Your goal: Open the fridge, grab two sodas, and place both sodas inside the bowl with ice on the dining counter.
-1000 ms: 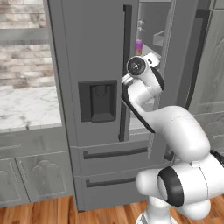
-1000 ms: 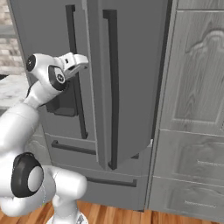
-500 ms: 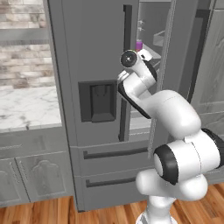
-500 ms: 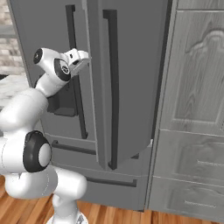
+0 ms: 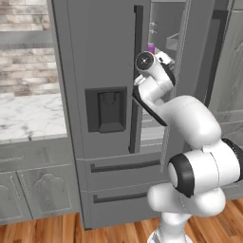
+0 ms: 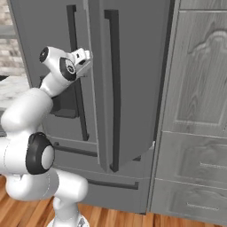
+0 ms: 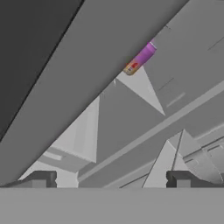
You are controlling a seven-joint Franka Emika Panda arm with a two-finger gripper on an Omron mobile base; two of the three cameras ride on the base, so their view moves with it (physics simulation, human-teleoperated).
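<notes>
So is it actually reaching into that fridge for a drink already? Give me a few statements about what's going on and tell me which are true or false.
1. The fridge has one door swung open. True.
2. The end effector is clamped on a can. False: its jaws stand open and hold nothing.
3. A purple can sits inside the fridge. True; it shows ahead of the fingertips in the hand view.
4. The door with the dispenser recess is the open one. False: that door is shut; the other one is open.
5. The drawers below the doors are pulled out. False: they are closed.
</notes>
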